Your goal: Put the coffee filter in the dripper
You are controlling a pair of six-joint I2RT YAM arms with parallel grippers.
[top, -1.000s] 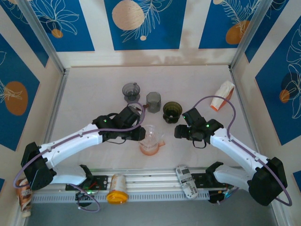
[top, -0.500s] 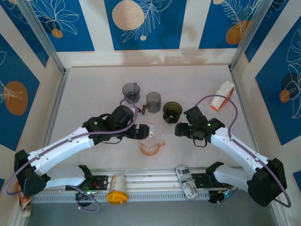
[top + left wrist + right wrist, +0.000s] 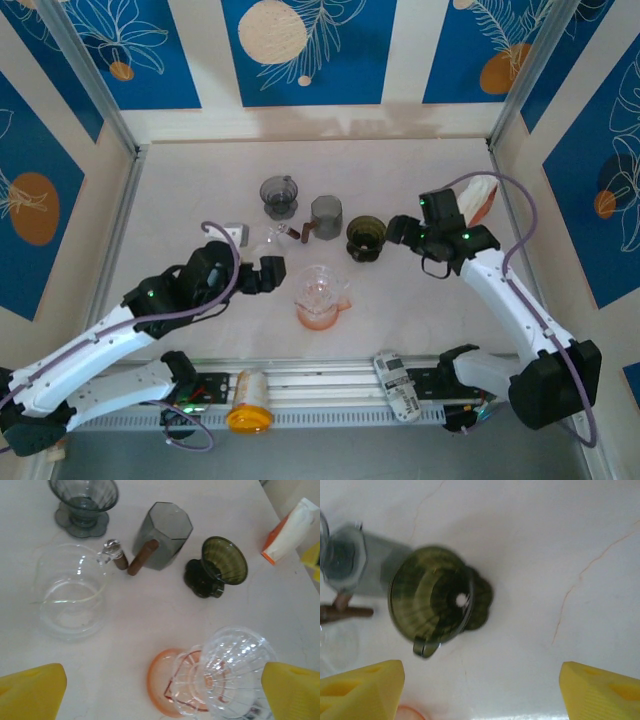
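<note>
Top external: fetch step, w/ left gripper [image 3: 277, 272] and right gripper [image 3: 392, 230] both wide, empty. Nxt: reach filter pack [image 3: 482, 192] upper right, pinch gently.

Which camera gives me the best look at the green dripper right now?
Right wrist. The green dripper sits close under that camera, which looks into its ribbed cone and drain hole, though slightly blurred. Left wrist shows it sharper but smaller, from the side, beside the grey jug. Top external shows it small, mid-table.
</note>
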